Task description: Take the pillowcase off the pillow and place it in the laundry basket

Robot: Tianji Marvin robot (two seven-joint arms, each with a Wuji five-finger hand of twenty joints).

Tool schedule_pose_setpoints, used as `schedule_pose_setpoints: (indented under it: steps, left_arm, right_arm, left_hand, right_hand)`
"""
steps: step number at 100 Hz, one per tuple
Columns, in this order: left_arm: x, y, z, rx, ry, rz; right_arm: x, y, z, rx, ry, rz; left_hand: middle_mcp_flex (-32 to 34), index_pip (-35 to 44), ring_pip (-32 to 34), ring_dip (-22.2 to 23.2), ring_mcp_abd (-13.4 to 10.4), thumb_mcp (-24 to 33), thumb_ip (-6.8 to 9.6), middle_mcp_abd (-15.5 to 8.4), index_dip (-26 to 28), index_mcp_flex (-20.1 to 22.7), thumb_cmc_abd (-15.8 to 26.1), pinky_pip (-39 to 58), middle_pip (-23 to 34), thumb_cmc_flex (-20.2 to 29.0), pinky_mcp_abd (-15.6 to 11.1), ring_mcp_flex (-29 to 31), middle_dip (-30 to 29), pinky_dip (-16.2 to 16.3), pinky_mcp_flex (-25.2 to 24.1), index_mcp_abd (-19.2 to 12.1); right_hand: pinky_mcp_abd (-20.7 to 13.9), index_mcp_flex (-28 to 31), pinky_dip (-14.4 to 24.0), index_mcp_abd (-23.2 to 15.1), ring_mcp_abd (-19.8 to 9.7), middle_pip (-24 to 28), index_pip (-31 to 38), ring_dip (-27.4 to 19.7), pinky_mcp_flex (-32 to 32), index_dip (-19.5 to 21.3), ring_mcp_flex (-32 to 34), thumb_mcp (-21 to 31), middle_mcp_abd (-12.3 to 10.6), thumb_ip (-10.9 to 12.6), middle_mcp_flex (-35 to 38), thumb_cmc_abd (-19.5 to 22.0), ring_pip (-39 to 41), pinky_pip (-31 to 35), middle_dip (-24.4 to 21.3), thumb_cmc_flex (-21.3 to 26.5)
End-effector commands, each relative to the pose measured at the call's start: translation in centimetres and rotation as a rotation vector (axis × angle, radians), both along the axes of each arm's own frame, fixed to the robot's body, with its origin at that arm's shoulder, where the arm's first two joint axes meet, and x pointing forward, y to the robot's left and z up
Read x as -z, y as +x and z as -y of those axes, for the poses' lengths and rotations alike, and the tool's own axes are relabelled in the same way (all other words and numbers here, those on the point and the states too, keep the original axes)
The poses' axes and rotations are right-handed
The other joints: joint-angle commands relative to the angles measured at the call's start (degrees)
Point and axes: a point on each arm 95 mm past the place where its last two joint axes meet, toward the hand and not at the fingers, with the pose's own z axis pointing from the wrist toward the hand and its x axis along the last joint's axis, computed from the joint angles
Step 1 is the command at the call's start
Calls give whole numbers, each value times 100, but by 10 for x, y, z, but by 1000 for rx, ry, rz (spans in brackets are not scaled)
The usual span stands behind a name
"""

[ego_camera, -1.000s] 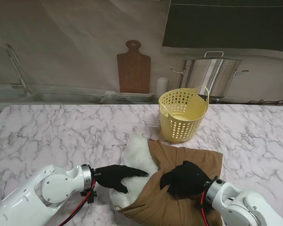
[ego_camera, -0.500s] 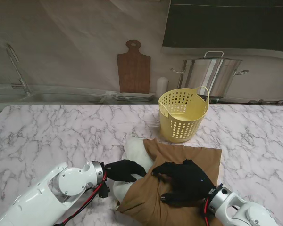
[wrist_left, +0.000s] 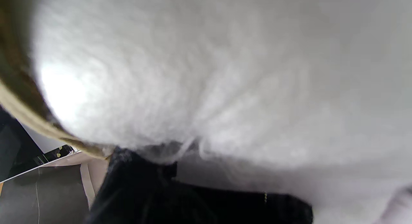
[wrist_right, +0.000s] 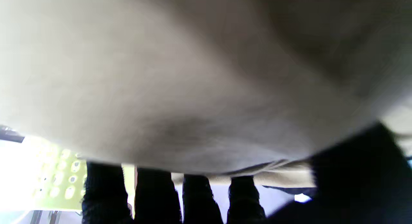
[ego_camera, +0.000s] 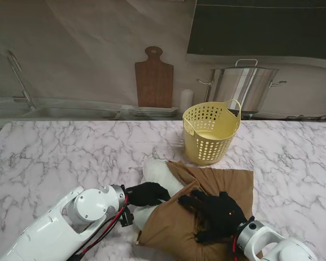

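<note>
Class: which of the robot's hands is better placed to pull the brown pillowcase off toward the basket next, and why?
Probably the right hand: it lies spread on the pillowcase, on the laundry basket side. The left hand is at the exposed white pillow, suited to anchoring it.

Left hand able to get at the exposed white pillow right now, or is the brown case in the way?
Probably yes. The left hand is already at the bare white pillow, which sticks out of the pillowcase opening on that side; no cloth lies between them.

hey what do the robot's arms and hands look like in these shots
Both arms have smooth, glossy white rounded shells with silver metal rings at the wrists. The left hand and right hand are five-fingered and covered in black knit-like gloves. Red and black cables run along the left wrist, and a red cable shows at the right wrist.
</note>
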Motion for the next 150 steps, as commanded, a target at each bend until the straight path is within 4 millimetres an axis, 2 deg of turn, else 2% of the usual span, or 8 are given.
schedule_pose_setpoints:
  steps: [1,9,14,21,28,47,98,150]
  left_arm:
    - [19,-9,-3,4,29,-62]
    - [18,-9,-5,0,21,-69]
    - [18,-9,-5,-6,14,-67]
    - [17,-11,-7,-10,-8,-70]
    - [13,-13,-9,-9,-28,-59]
    - [-3,-23,-22,-13,-116,-30]
    - [-18,3,-62,-180,-61,112]
    - [-11,17,-90,-288,-15,125]
  right_arm:
    - [12,6,4,22,53,-34]
    - [15,13,5,31,114,-32]
    - [17,18,5,43,183,-41]
    - [20,23,5,53,283,-75]
    - [19,26,5,53,360,-110]
    - [7,23,3,16,508,-240]
    - [-9,20,13,-89,461,-155]
    - [-15,-1,35,-114,394,-156]
  left_hand:
    - [409,174,601,211,272,1277,423,934,206,125,410,1263,417,888,-301,604,261,-46,170,598]
    - [407,166,615,191,283,1281,419,939,209,126,410,1266,420,887,-299,594,257,-59,160,604]
    - [400,156,617,179,287,1284,416,942,207,121,412,1262,418,888,-291,584,253,-68,150,613]
    - [382,147,615,165,298,1300,420,948,205,115,413,1256,408,888,-274,562,247,-76,132,606]
    - [371,137,613,150,298,1276,409,939,202,107,430,1253,399,887,-263,544,240,-84,119,596]
    - [369,144,636,138,283,1231,419,907,221,104,445,1258,407,888,-288,540,245,-93,102,540]
    - [421,178,688,160,253,1170,460,834,305,154,421,1294,419,887,-312,559,288,-101,118,405]
    - [447,148,689,182,276,1195,454,837,319,187,401,1307,381,887,-291,555,312,-100,97,395]
  right_hand:
    - [-299,61,527,-618,-510,573,464,627,865,452,1164,1868,-287,552,354,387,962,1356,285,1449]
    - [-931,713,474,-1334,-988,1394,1375,1307,1772,373,2257,3409,-581,150,1242,256,1780,2189,664,1829]
    - [-1193,1405,508,-1528,-1284,1824,2107,1552,2331,340,2908,3885,-685,287,2113,318,2409,2722,854,2051]
    - [-1200,2191,591,-1607,-1382,2036,2874,1881,2747,254,3227,4077,-661,276,2931,291,3146,3172,1028,2196]
    - [-1161,3115,731,-1488,-1454,2255,3481,2206,3019,155,3258,4268,-542,-159,3755,-7,4128,3558,1579,2371]
    - [-1145,4395,880,-1038,-1609,2602,4010,2421,3282,306,3288,4385,-299,-359,4233,-213,5104,3919,2423,2498]
    - [-748,5871,981,-1315,-1534,2326,5503,2122,1279,1538,2586,4057,-862,-404,4018,125,3332,2733,2872,2583]
    - [-702,6472,977,-1475,-1709,2474,6227,2334,990,2244,2542,4037,-1288,-320,4212,193,3226,2300,3144,2574]
